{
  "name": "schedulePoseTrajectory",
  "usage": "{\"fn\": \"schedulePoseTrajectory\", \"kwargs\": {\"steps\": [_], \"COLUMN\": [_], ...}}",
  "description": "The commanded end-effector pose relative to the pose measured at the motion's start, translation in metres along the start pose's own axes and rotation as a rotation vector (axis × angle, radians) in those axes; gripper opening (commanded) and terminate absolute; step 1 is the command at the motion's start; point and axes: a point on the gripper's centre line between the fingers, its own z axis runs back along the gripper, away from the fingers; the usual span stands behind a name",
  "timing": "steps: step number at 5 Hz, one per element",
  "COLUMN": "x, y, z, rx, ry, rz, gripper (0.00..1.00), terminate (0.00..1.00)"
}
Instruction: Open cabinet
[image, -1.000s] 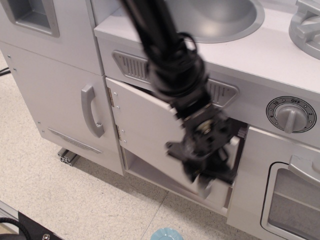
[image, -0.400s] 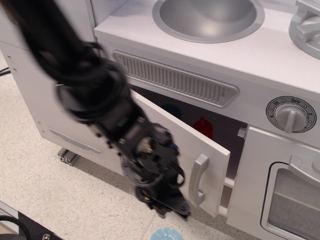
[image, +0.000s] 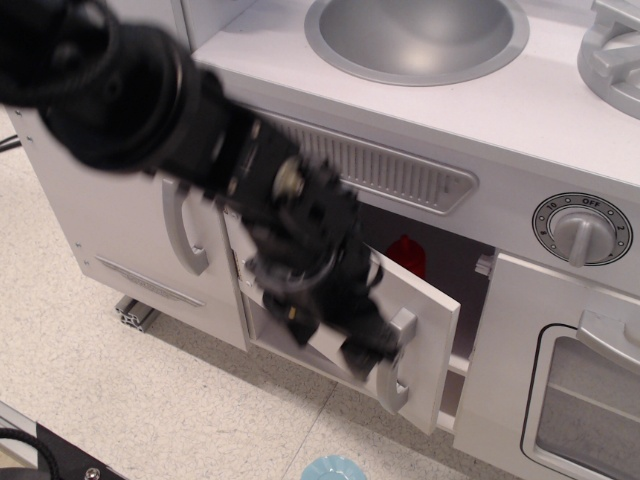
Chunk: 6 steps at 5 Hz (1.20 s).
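We see the arm (image: 130, 95) and its gripper (image: 365, 345) smeared by motion blur, so we cannot tell how the fingers stand or whether they touch the silver handle (image: 393, 362). The arm covers the hinge side of the cabinet door (image: 425, 315) and most of the opening behind it; only part of a red object (image: 404, 255) shows inside, too hidden for us to name. The oven door (image: 585, 410) is cut by the right and bottom edges, the sink (image: 420, 40) by the top edge, and a pale blue round thing (image: 333, 468) by the bottom edge.
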Motion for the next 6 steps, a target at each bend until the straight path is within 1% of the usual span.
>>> {"fn": "schedulePoseTrajectory", "kwargs": {"steps": [1, 2, 3, 4, 5, 6], "x": [0.064, 0.079, 0.085, 0.091, 0.09, 0.083], "y": [-0.004, -0.009, -0.016, -0.023, -0.023, -0.022], "z": [0.007, 0.004, -0.007, -0.013, -0.027, -0.033], "rx": [0.004, -0.021, -0.04, -0.037, -0.015, 0.007], "ry": [-0.121, -0.136, -0.145, -0.186, -0.172, -0.164], "rz": [0.044, 0.042, 0.001, -0.028, -0.036, -0.046], "gripper": [1.0, 1.0, 1.0, 1.0, 1.0, 1.0], "terminate": [0.0, 0.0, 0.0, 0.0, 0.0, 0.0]}}
